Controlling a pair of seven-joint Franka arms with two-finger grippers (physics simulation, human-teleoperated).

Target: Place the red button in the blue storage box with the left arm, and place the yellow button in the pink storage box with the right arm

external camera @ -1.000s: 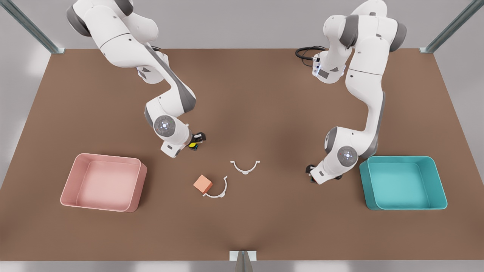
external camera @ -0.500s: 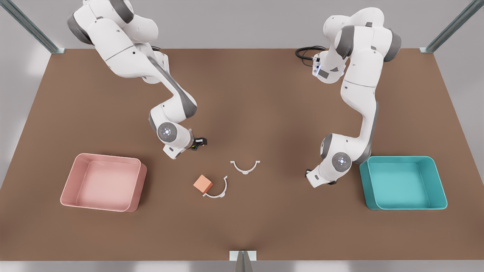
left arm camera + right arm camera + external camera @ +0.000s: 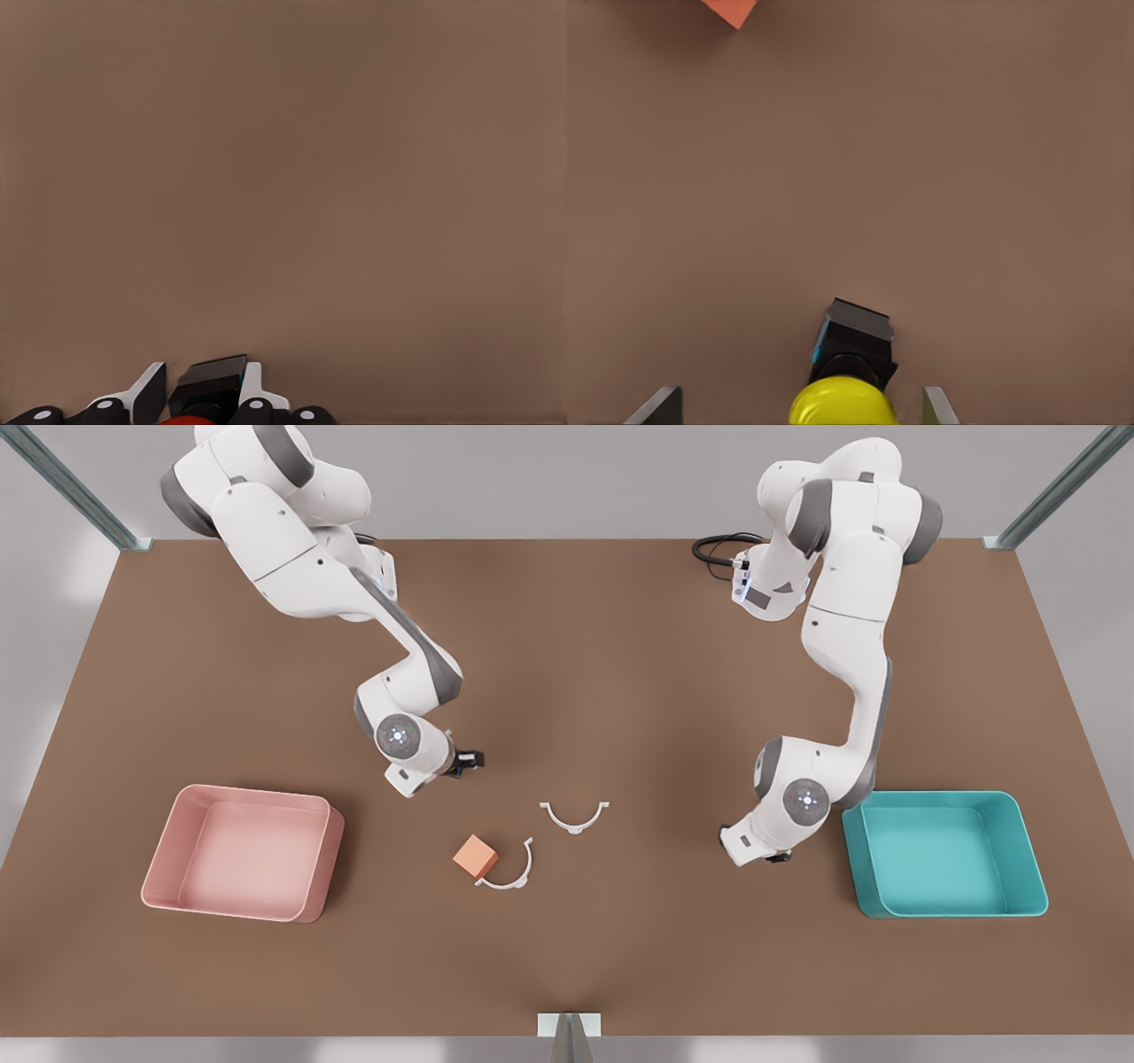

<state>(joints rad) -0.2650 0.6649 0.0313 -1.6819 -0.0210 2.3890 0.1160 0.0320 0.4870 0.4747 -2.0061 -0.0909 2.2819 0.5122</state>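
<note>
The red button (image 3: 213,376), a black base with a red cap, sits between the fingers of my left gripper (image 3: 202,391), which is shut on its sides. That gripper (image 3: 749,849) is at the front view's right, just left of the blue storage box (image 3: 1028,850). The yellow button (image 3: 842,403) stands on the table between the widely spread fingers of my open right gripper (image 3: 799,400). In the front view the right gripper (image 3: 456,763) is left of centre, up and to the right of the pink storage box (image 3: 328,850). Both boxes hold nothing.
A salmon-orange cube (image 3: 476,856) lies near the table's middle and also shows as the cube (image 3: 731,11) in the right wrist view. Two white half rings (image 3: 574,817) (image 3: 509,875) lie beside it. A black cable (image 3: 718,545) coils at the far edge.
The right arm's hand has come down over the yellow button, which the front view now hides. The left arm's hand has settled over the red button, covering it too.
</note>
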